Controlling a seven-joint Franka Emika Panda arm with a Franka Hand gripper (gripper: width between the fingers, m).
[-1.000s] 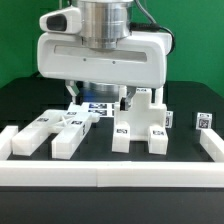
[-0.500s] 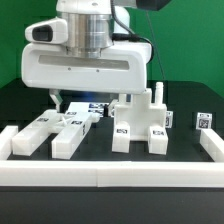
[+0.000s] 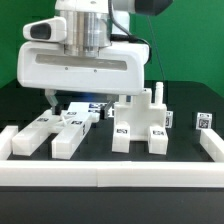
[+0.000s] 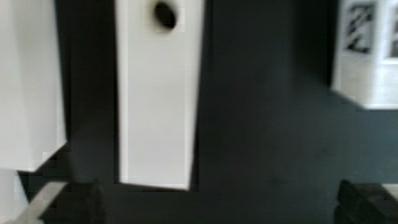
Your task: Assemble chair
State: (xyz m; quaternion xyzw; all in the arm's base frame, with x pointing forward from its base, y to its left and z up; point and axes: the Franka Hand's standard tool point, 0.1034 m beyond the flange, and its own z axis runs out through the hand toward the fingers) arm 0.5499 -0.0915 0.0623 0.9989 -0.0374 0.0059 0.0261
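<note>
The white 2-finger gripper (image 3: 78, 100) hangs low over the black table (image 3: 185, 105) with its jaws spread wide and nothing held. In the wrist view its 2 dark fingertips (image 4: 50, 203) straddle a long white plastic bar with a dark round hole near 1 end (image 4: 155, 100), and the bar lies closer to 1 finger than to the other. For a good grasp, I judge it should first centre on the bar, come down square to its long sides and close away from the hole, without nudging the neighbouring white slab (image 4: 25, 80). The chair is in pieces. Loose tagged white blocks (image 3: 65, 135) lie toward the table's front corner on the exterior view's left. The chunky white pegged sub-assembly (image 3: 140, 125) stands near the middle of the front edge, behind the white rail (image 3: 110, 172).
</note>
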